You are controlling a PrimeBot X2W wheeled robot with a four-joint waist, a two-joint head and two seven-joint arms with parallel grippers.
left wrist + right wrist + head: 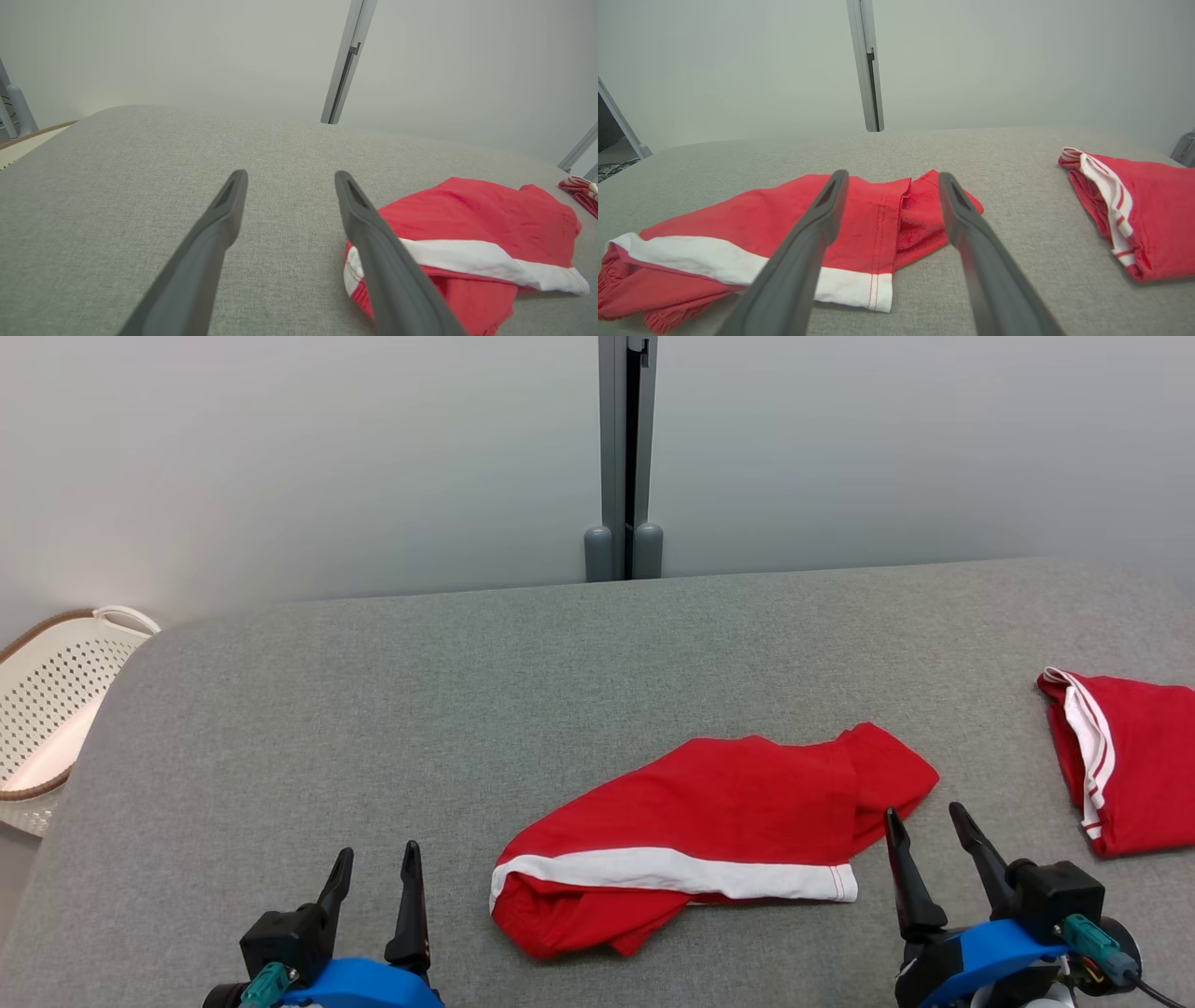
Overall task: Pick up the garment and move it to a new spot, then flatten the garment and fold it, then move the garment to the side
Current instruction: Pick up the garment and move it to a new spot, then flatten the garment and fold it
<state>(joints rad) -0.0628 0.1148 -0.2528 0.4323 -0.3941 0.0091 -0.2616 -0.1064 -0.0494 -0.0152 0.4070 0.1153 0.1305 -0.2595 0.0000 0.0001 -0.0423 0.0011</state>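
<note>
A red garment (719,812) with a white stripe lies crumpled near the front middle of the grey table (420,709). It also shows in the left wrist view as the garment (481,224) and in the right wrist view as the garment (752,228). My left gripper (378,863) stands open at the front left, a short way left of the cloth, its fingers (219,219) over bare table. My right gripper (924,826) is open just beside the garment's right end, holding nothing.
A second red garment (1130,756) with white trim lies folded at the table's right edge, also seen as the folded garment (1129,214). A white perforated basket (56,709) stands off the table's left side. A grey post (625,457) rises against the wall behind.
</note>
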